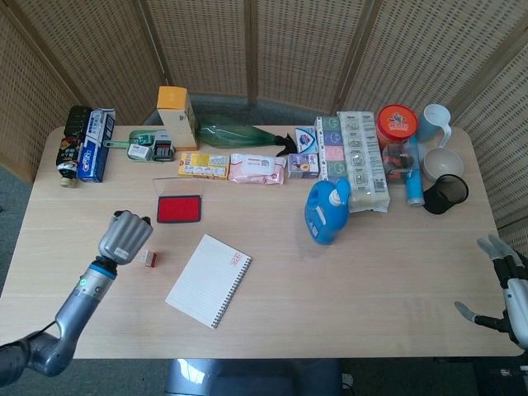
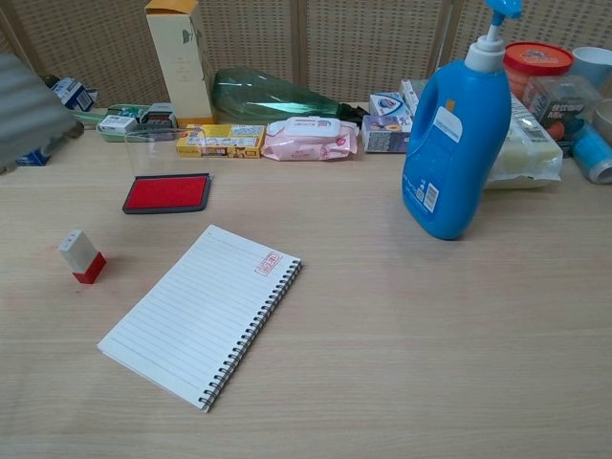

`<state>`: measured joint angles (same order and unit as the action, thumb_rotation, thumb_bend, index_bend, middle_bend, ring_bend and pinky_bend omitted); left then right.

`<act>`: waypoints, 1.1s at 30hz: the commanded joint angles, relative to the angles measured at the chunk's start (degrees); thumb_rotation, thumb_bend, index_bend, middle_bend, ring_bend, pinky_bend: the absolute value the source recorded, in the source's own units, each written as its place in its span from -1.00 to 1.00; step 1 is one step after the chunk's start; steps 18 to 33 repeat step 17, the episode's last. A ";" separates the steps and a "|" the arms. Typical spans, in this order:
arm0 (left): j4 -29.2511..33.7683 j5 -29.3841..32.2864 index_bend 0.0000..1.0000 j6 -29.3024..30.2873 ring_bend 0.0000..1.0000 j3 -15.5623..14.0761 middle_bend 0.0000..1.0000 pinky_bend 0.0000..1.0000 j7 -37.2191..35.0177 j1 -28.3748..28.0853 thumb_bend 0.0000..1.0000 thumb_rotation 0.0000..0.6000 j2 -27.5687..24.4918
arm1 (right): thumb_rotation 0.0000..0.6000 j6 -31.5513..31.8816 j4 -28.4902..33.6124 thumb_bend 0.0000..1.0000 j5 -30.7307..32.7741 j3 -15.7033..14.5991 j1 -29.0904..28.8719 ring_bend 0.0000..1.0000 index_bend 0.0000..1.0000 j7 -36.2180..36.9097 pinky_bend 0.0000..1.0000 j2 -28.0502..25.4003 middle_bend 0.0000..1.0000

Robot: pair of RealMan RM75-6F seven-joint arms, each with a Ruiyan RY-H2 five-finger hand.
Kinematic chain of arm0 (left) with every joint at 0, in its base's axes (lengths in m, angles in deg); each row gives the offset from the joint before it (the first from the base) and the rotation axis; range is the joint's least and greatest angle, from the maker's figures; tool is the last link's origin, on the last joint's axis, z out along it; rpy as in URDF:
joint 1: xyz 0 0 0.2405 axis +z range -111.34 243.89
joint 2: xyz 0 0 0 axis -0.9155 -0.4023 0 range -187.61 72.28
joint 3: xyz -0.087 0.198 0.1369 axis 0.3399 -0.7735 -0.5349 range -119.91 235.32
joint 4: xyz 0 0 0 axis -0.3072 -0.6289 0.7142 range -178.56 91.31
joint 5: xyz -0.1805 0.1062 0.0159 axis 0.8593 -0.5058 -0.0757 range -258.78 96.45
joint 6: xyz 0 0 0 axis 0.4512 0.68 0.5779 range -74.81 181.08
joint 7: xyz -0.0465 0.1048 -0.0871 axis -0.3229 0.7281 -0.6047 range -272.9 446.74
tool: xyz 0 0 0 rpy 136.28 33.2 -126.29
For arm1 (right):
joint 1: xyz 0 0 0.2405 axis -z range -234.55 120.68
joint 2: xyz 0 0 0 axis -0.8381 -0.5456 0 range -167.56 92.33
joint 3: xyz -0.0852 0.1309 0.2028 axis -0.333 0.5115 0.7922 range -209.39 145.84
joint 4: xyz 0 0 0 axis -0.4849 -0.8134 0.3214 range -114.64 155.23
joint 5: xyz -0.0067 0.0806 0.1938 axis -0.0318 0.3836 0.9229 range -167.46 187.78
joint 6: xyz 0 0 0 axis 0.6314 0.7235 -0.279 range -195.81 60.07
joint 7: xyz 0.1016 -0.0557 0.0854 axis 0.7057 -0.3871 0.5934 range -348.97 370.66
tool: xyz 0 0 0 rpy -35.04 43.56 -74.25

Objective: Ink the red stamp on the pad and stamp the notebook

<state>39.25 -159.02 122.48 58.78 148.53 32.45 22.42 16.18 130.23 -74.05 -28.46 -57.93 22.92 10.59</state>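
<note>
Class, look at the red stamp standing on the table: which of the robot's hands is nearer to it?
Left. The left hand hovers just beside the red stamp, not touching it. The right hand is at the table's far right edge, well past the notebook.

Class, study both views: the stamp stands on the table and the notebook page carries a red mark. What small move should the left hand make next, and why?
Probably draw the left hand back clear of the table. The stamp stands alone, apart from the hand, and the notebook already shows a red print near its top corner, so the stamping looks done.
</note>
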 commanded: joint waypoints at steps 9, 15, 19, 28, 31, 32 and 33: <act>19.97 -2.81 -0.91 14.98 -0.60 -1.84 -0.89 -0.34 -29.81 14.73 -1.00 1.00 -16.33 | 1.00 1.06 0.03 -0.68 -1.95 -0.51 0.30 -1.00 -1.00 -1.18 -1.00 0.72 -1.00; 19.56 -7.59 -0.92 23.32 -0.64 -4.65 -0.94 -0.42 -41.68 22.10 -1.00 1.00 -16.40 | 1.00 2.97 -0.20 -0.69 -3.24 -0.57 0.89 -1.00 -1.00 -2.95 -1.00 1.67 -1.00; 19.29 -8.54 -0.93 25.28 -0.65 -5.48 -0.95 -0.43 -43.46 24.08 -1.00 1.00 -15.91 | 1.00 3.57 -0.25 -0.71 -3.47 -0.57 1.12 -1.00 -1.00 -3.53 -1.00 1.86 -1.00; 19.29 -8.54 -0.93 25.28 -0.65 -5.48 -0.95 -0.43 -43.46 24.08 -1.00 1.00 -15.91 | 1.00 3.57 -0.25 -0.71 -3.47 -0.57 1.12 -1.00 -1.00 -3.53 -1.00 1.86 -1.00; 19.29 -8.54 -0.93 25.28 -0.65 -5.48 -0.95 -0.43 -43.46 24.08 -1.00 1.00 -15.91 | 1.00 3.57 -0.25 -0.71 -3.47 -0.57 1.12 -1.00 -1.00 -3.53 -1.00 1.86 -1.00; 19.29 -8.54 -0.93 25.28 -0.65 -5.48 -0.95 -0.43 -43.46 24.08 -1.00 1.00 -15.91 | 1.00 3.57 -0.25 -0.71 -3.47 -0.57 1.12 -1.00 -1.00 -3.53 -1.00 1.86 -1.00; 19.29 -8.54 -0.93 25.28 -0.65 -5.48 -0.95 -0.43 -43.46 24.08 -1.00 1.00 -15.91 | 1.00 3.57 -0.25 -0.71 -3.47 -0.57 1.12 -1.00 -1.00 -3.53 -1.00 1.86 -1.00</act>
